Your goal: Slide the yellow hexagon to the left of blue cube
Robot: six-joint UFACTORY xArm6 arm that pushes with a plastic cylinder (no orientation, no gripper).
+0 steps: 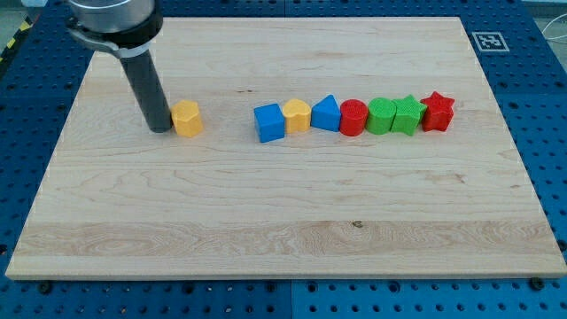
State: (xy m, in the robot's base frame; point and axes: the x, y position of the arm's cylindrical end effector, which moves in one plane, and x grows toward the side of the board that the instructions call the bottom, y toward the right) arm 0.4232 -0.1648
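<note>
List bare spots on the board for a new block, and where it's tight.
Free: the gap between yellow hexagon and blue cube; the whole strip below the row; the band above it. Crowded: cube through red star, packed side by side. My tip sits against the hexagon's left.

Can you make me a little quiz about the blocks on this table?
1. True or false: my tip is on the view's left side of the yellow hexagon block.
2. Which block stands at the view's right end of the row? A) red star block B) blue cube block C) green cylinder
3. Fill in: all blocks sit on a ____ board.

Key: 1 true; 2 A; 3 wooden.
</note>
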